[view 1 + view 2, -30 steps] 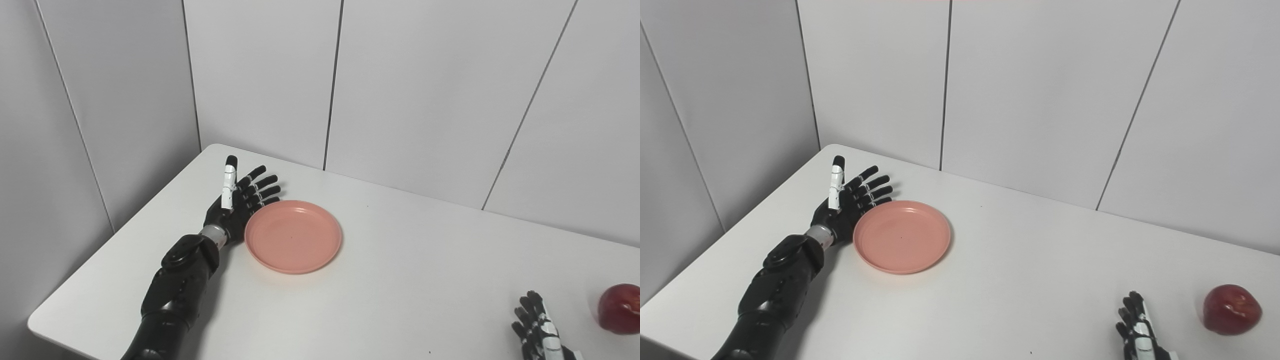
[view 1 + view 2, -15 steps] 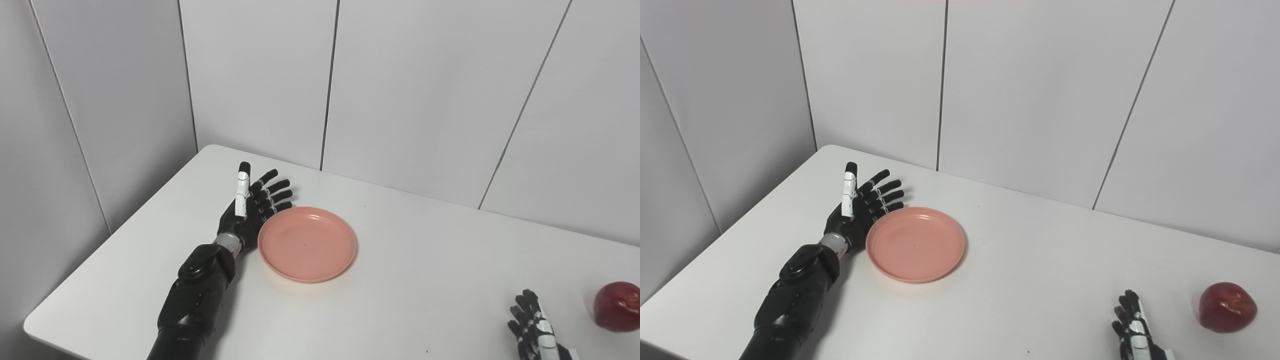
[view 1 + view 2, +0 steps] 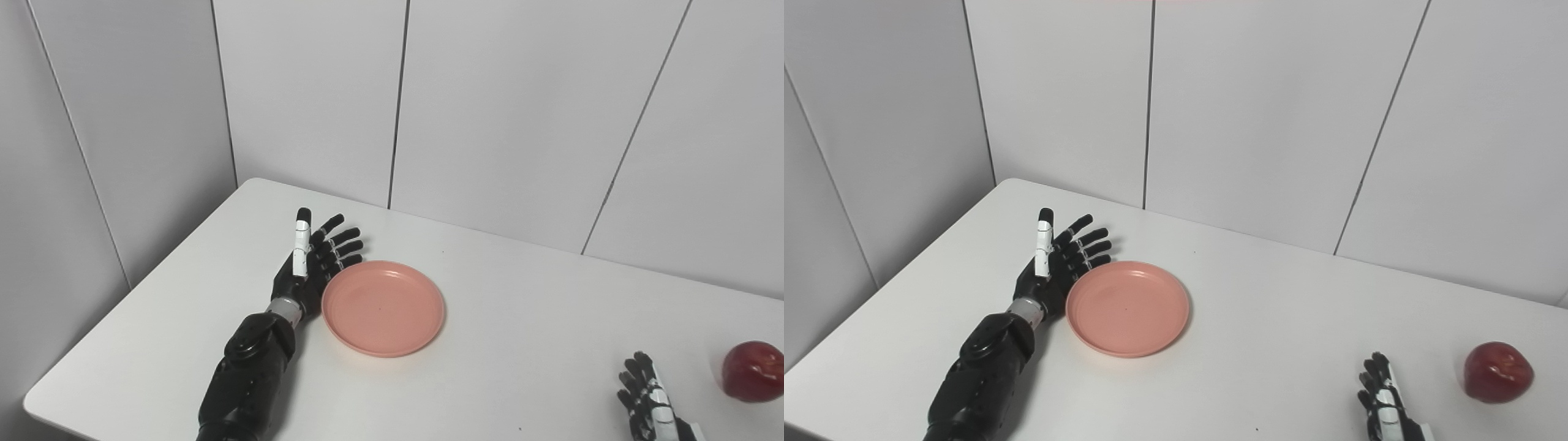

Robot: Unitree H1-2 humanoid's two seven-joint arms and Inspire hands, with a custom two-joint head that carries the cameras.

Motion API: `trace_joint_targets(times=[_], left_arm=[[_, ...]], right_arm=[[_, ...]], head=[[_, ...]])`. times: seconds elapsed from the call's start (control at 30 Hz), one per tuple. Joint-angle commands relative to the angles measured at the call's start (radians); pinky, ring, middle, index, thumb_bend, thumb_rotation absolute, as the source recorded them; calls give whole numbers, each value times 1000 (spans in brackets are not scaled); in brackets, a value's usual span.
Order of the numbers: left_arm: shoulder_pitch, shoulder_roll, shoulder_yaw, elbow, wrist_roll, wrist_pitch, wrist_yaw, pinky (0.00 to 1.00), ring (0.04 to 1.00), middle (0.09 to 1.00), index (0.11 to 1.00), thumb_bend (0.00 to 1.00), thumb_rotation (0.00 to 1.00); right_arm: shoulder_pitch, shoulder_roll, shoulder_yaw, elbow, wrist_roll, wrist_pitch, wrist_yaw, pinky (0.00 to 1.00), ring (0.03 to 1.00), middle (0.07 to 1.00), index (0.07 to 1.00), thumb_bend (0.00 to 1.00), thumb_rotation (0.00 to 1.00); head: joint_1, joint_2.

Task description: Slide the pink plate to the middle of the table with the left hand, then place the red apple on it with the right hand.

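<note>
On your table [image 3: 539, 343] the pink plate [image 3: 383, 307] sits left of middle, your left hand [image 3: 312, 263] flat against its left rim, fingers spread, grasping nothing. Push off-centre and it may spin away — the red apple [image 3: 1498, 372] waits far right, right hand [image 3: 1381, 404] beside it, fingers released.

We see a white table [image 3: 520, 318] with rounded corners, set into a corner of pale panelled walls. On it lies a pink plate [image 3: 383, 307], left of the table's middle and empty. A red apple [image 3: 1498, 372] sits well apart from it, near the right edge. A few dark specks dot the tabletop.
</note>
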State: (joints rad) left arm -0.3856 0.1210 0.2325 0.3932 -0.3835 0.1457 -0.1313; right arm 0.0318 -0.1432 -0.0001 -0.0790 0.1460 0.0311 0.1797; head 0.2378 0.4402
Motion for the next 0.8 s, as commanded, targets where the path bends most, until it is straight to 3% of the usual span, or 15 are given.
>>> trace_joint_targets(times=[0.0,0.33,0.77], left_arm=[[6,-8,-10,-14,15,32,18,729,742,742,838,798,1000],[19,-31,-13,-66,33,68,66,736,739,720,828,792,1000],[58,-58,-70,-136,116,48,102,707,738,730,806,798,1000]], right_arm=[[12,20,15,18,5,6,5,1000,984,981,988,804,1000],[10,21,15,27,4,-4,8,1000,980,978,988,816,1000],[8,24,17,33,4,-12,10,1000,985,977,986,811,1000]], head=[[-2,2],[-5,1],[-8,5]])
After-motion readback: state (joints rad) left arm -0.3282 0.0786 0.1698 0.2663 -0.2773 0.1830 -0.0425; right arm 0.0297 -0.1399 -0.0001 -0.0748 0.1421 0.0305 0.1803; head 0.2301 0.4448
